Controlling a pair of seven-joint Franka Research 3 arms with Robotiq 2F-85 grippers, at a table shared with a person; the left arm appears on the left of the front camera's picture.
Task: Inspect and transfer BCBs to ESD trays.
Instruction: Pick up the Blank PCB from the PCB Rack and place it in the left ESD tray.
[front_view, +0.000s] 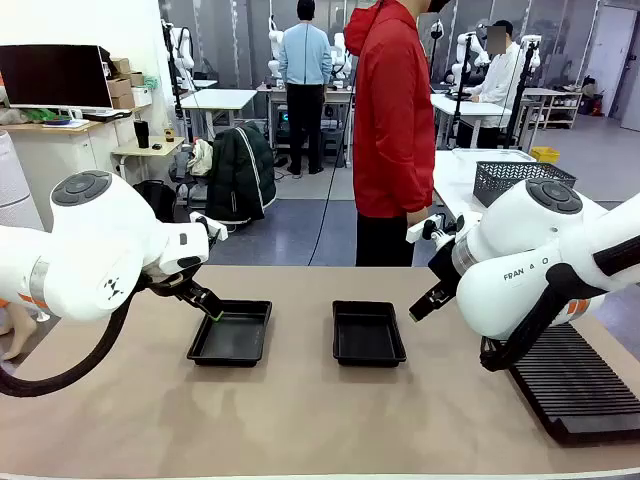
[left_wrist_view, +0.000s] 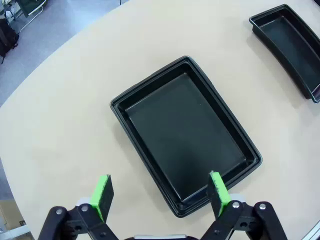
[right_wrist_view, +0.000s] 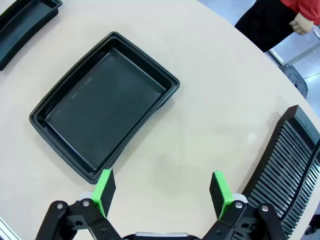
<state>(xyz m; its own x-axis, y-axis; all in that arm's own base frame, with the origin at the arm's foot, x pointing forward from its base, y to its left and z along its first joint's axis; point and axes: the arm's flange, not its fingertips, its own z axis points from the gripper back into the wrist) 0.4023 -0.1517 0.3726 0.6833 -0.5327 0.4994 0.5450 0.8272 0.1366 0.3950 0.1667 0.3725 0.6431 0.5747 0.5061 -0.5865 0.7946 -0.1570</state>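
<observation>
Two empty black ESD trays (front_view: 231, 335) (front_view: 368, 334), flat, side by side, apart

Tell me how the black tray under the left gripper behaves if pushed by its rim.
The left tray looks thin, empty plastic, so probably light and apt to slide on the smooth table. Its shallow, wide shape makes tipping unlikely; the flared rim may flex.

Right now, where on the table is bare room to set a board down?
Free: the strip between the left tray and right tray, the wide near table before both, and the patch between right tray and rack. Crowded: around the rack.
</observation>
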